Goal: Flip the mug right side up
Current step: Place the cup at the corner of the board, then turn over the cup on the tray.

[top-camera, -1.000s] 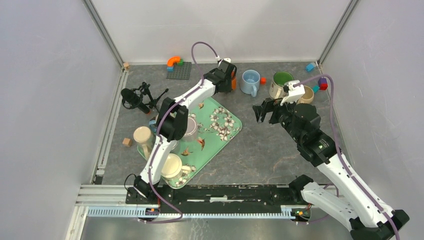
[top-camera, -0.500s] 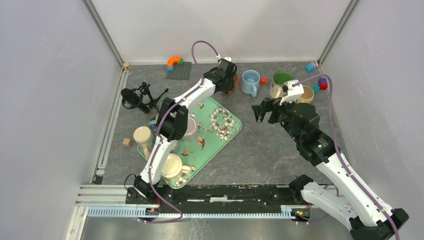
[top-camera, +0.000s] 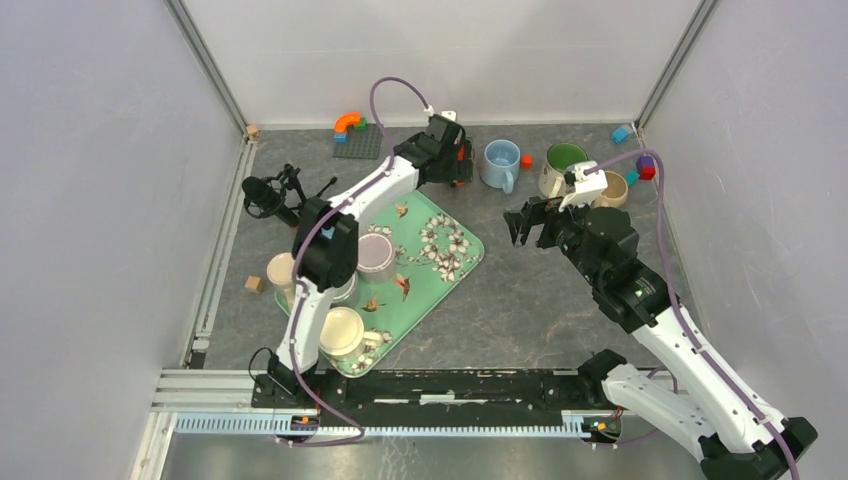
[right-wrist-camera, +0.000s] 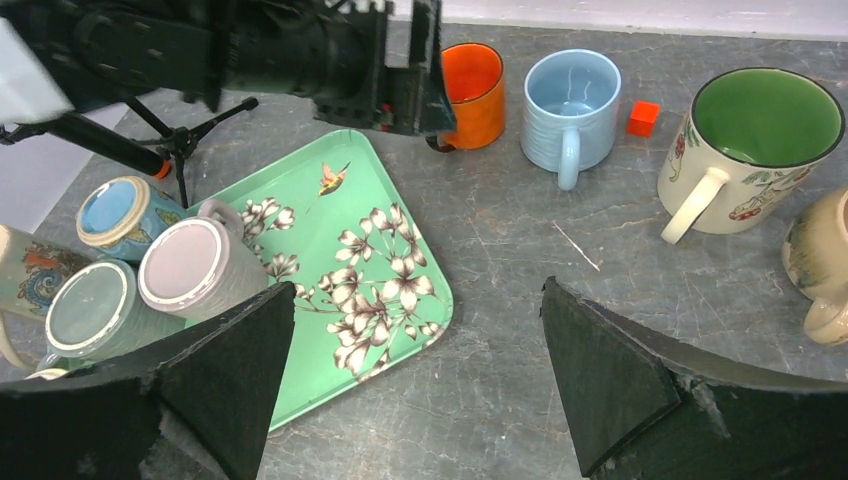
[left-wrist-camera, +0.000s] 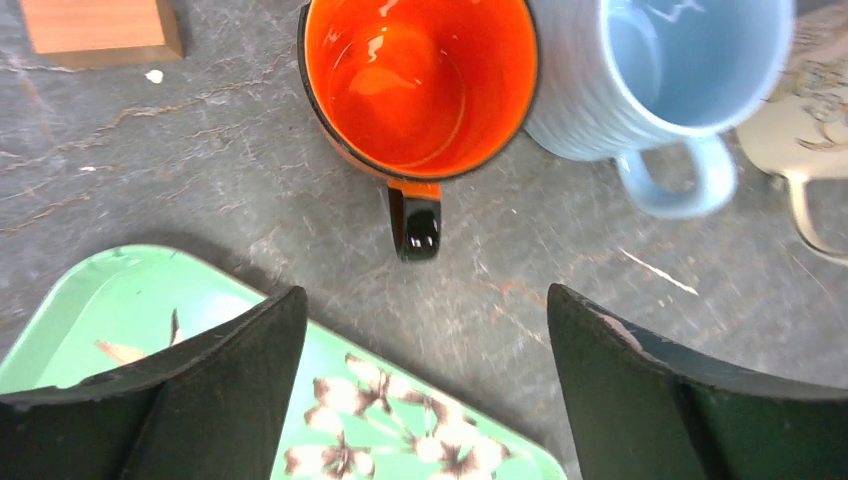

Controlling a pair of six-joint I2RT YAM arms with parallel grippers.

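Grey bench point(top-camera: 520, 290), orange mug point(left-wrist-camera: 420, 85) upright.
Mug sits just beyond left end effector point(left-wrist-camera: 425, 300), jaws apart, not touching; right end effector point(right-wrist-camera: 417, 290) apart too.

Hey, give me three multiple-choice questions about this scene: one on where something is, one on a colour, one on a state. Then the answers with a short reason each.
1. Where does the orange mug stand?
A. on the green tray
B. on the table beside the light blue mug
C. between the right gripper's fingers

2. What colour is the inside of the cream floral mug?
A. green
B. red
C. black

3. How is the left gripper?
A. shut on the orange mug
B. open, holding nothing
C. shut on the tray's edge

Answers:
1 B, the left wrist view shows it upright on the grey surface next to the light blue mug.
2 A, the right wrist view looks into its green interior.
3 B, its fingers stand wide apart, with the mug beyond them.
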